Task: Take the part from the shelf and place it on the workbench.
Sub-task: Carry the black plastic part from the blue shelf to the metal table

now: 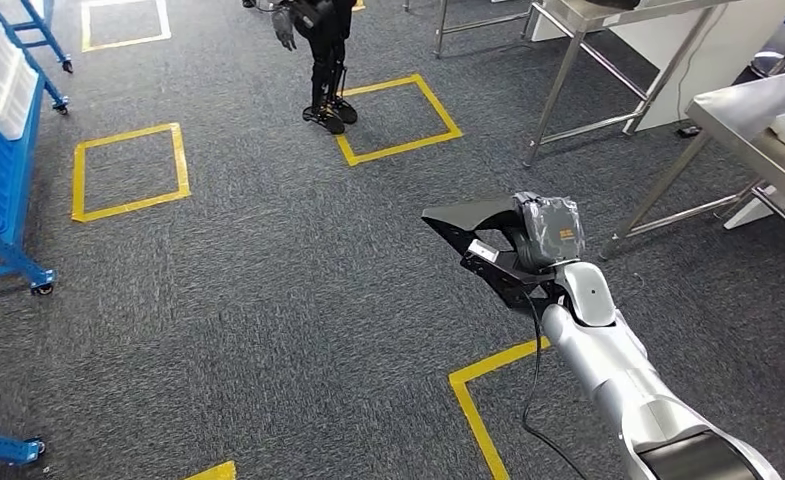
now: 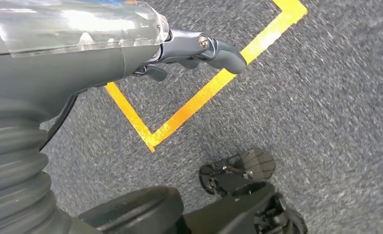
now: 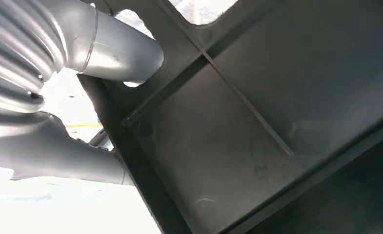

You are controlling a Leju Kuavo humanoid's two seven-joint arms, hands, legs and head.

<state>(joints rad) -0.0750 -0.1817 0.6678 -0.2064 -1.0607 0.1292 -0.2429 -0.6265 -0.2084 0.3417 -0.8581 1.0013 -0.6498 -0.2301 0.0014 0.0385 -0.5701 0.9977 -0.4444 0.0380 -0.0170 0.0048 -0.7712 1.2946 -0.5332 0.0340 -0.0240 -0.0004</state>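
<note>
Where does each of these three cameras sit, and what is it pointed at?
Head view: high on the body, looking down at carpet, steel workbench; right hand holds black part.
Left wrist view: behind hanging left hand, facing floor, yellow tape.
Right wrist view: behind right hand, against the part.
Shared: head and right wrist see the part.

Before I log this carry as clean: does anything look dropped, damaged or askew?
Nothing stands out. The right hand holds the flat black plastic part above the grey carpet, nothing lies dropped there, and the steel workbench stands ahead to the right.
</note>
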